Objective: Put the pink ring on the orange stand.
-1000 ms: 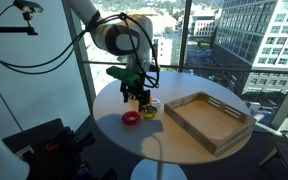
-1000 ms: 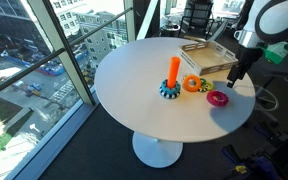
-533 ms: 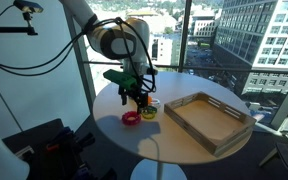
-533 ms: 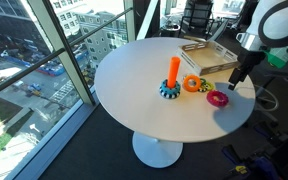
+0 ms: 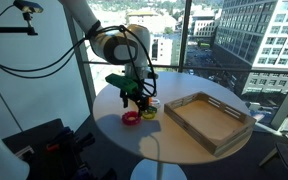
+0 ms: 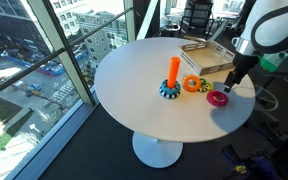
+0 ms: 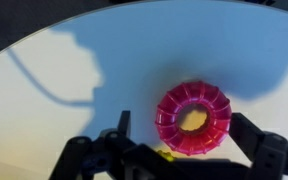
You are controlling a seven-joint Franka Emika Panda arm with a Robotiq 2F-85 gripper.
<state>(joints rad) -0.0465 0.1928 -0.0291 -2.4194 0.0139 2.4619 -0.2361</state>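
Note:
The pink ring [image 7: 194, 117] lies flat on the white round table; it also shows in both exterior views [image 5: 131, 118] [image 6: 218, 98]. My gripper [image 7: 184, 135] is open above it, with one finger on each side of the ring, not touching it. In the exterior views the gripper [image 5: 136, 101] [image 6: 229, 88] hangs just above the ring. The orange stand [image 6: 173, 72], an upright orange peg on a dark round base, stands near the table's middle, some way from the ring. In one exterior view my arm hides the stand.
A ring [image 6: 193, 84] that looks orange-yellow lies between the stand and the pink ring; it also shows beside the pink ring [image 5: 149, 112]. A wooden tray [image 5: 209, 120] [image 6: 206, 57] sits on the far side of the table. The table edge [image 6: 114, 110] is close by.
My gripper has moved down slightly and closer over the pink ring. The ring and the stand have not moved.

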